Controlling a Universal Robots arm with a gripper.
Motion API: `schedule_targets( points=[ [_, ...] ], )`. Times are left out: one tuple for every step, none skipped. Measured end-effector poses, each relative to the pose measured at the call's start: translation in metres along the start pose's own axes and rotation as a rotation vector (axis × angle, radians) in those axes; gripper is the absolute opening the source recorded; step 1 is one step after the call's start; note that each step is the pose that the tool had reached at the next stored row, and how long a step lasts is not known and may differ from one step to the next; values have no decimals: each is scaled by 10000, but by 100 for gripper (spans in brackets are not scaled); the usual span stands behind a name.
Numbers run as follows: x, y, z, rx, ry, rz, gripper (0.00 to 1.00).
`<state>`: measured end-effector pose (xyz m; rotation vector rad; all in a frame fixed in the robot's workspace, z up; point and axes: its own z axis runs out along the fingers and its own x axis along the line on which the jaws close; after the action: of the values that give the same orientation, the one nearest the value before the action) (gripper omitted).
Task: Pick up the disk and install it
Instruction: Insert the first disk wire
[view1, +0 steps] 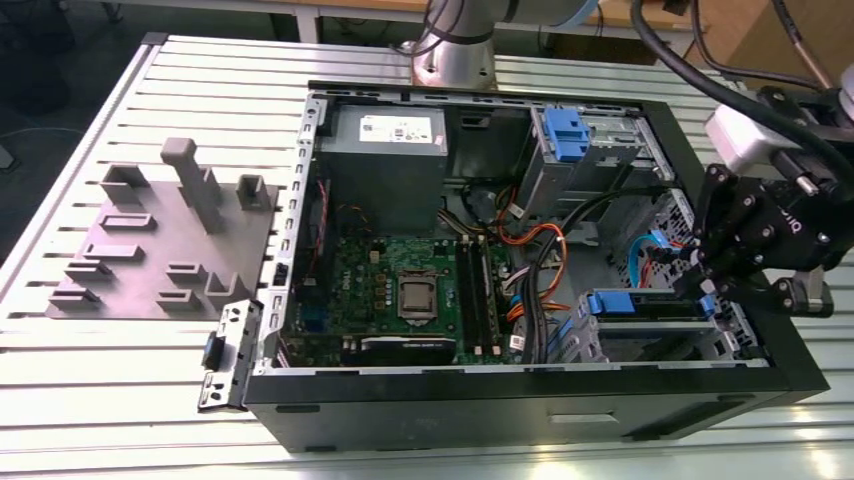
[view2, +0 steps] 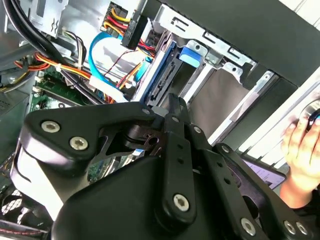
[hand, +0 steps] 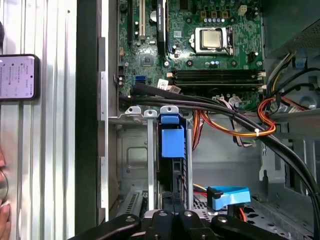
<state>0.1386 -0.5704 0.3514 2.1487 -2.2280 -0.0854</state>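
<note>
An open desktop computer case (view1: 534, 400) is seen lying on a slatted metal table (view1: 80, 400), taking up the middle and the exterior view's right. The disk (view1: 647, 303) is found standing on edge in the drive cage (view1: 654, 340) at the lower right of the exterior view, with its blue plastic carrier showing along the upper edge. In the first wrist view the disk (hand: 172, 150) is shown set between two upright metal rails of that cage. The gripper (view1: 703, 275) is seen at the exterior view's right, just beside the cage and close to the disk. In both wrist views its black linkage is shown up against the disk's edge, but whether the gripper is spread, pressed together or pinching the disk cannot be told. A second blue carrier (view1: 566, 135) is seated in another bay at the upper right of the exterior view. A grey power supply box (view1: 387, 140) is placed at the upper middle, with the green motherboard (view1: 394, 290) below it and an orange-and-yellow cable bundle (view1: 534, 250) between the board and the bays. A grey fixture plate (view1: 154, 245) with upright blocks is laid on the table at the exterior view's left, apart from the case. Outside the case, a person's hand (view2: 302, 145) is caught in the second wrist view, and a phone (hand: 19, 77) is seen on the slats in the first wrist view.
</note>
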Motion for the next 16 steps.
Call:
schedule_targets(
  points=[
    [-1, -6, -1, -19, 1, 0, 11],
    [-1, -12, -2, -34, 1, 0, 11],
    [-1, -18, -4, -47, 2, 1, 11],
    [-3, -24, -5, -60, 2, 1, 11],
    [-7, -34, -5, -67, 0, 1, 11],
    [-14, -43, -6, -72, 3, 1, 11],
    [-24, -52, -9, -77, 9, 1, 11],
    [-37, -62, -9, -84, 12, 2, 11],
    [-51, -68, -11, -91, 15, 2, 11],
    [-67, -72, -12, -99, 17, 3, 11],
    [-81, -75, -16, -106, 20, 3, 11],
    [-96, -77, -20, -112, 22, 2, 11],
    [-110, -80, -24, -118, 25, 3, 11],
    [-125, -83, -28, -127, 27, 3, 11],
    [-142, -86, -33, -137, 30, 3, 11],
    [-158, -89, -38, -146, 33, 3, 11]
  ],
)
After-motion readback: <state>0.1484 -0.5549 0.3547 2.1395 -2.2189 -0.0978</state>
